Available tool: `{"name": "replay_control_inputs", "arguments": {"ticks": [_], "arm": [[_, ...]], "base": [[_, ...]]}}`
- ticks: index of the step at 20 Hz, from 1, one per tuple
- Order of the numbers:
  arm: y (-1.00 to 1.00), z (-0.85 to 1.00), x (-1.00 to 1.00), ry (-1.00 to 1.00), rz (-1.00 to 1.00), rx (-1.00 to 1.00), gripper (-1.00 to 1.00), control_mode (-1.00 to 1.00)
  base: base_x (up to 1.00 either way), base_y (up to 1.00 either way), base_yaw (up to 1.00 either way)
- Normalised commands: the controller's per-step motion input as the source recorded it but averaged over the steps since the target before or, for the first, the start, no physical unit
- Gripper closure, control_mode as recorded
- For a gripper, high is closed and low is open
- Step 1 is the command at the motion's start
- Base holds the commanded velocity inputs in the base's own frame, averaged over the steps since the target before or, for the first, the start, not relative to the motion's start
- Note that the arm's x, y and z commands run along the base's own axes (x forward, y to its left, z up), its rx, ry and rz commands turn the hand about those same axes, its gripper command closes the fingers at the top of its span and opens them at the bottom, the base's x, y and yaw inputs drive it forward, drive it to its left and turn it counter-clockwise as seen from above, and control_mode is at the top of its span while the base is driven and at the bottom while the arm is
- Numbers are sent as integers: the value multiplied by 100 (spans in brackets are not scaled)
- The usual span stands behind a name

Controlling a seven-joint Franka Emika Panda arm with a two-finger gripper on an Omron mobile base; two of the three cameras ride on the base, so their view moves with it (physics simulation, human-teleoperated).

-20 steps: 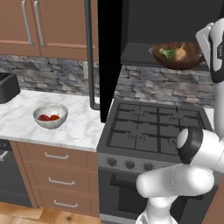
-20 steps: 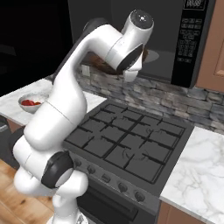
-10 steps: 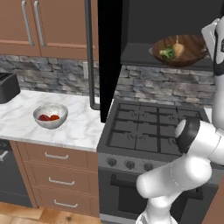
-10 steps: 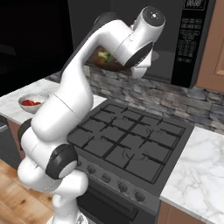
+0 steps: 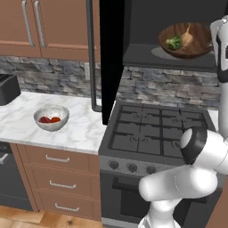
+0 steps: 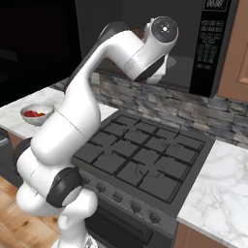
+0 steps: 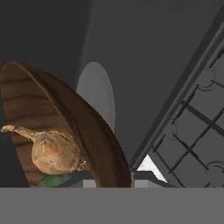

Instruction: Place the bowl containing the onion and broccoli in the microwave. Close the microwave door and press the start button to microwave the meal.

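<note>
The gripper (image 7: 111,183) pinches the bowl's (image 5: 186,40) rim at the near edge, so the bowl hangs just above the microwave (image 5: 178,53) floor, inside the cavity. It tilts slightly; onion (image 7: 54,151) and broccoli (image 5: 174,42) rest low inside. The door (image 5: 111,58) stands wide open, leaving room.

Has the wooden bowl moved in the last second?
Yes. In the left base view the bowl has risen against the microwave's floor edge and now sits higher, in the cavity opening.

White arm (image 6: 92,97) arched high, wrist raised; fingers (image 7: 89,183) pinched on something.
</note>
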Motion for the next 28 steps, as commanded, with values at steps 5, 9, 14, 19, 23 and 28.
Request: {"name": "replay_control_inputs", "arguments": {"ticks": [5,9,14,19,23,28], "arm": [[1,0,68,-1,-24,0,100,-100],[-17,0,74,1,-18,1,100,-100],[-24,-10,65,5,-7,2,100,-100],[-16,-13,57,12,-5,0,100,-100],[0,-1,52,20,-2,0,100,-100],[24,0,23,5,0,0,100,-100]], "base": [[0,0,0],[0,0,0],[0,0,0],[0,0,0],[0,0,0],[0,0,0]]}}
